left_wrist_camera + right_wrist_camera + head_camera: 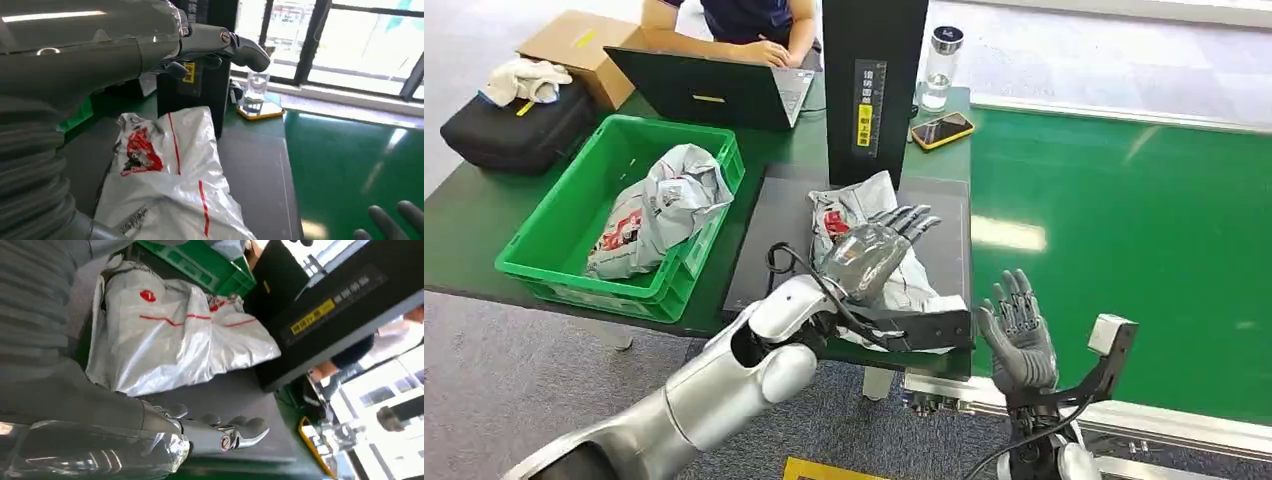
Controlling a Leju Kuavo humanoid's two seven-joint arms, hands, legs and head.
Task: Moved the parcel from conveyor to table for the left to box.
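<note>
**Parcel lies on the dark mat under an empty left hand**

Far to the left of the fingers, a black bag (519, 130) and a cardboard box (584, 50) sit at the back corner of the worktop (474, 215). Next comes the green crate (554, 270), holding a crumpled grey bag (659, 210); its near wall stands close to the worktop's front edge. Behind it a person (744, 25) works at an open laptop (709, 90).

Just beside the crate lies a dark mat (764, 240), and on it the parcel (914, 285), a white plastic bag with red print. Its long axis runs from the black upright post (874, 85) towards the worktop's front edge, the red-printed end towards the post. The near end reaches close to the front edge.

The left hand (874, 250) hovers above the parcel's middle, fingers (914, 218) extended and slightly apart, pointing away and to the right, past the post and holding nothing. The left wrist view shows a gap between the hand and the bag.

To the right of these fingers the mat shows a bare strip, then the green conveyor (1124, 230), wide and open. A phone (942, 129) and a glass bottle (941, 65) stand beyond, beside the post.

The right hand (1019, 335) is raised at the conveyor's near edge, fingers spread, palm empty, well apart from the parcel.
</note>
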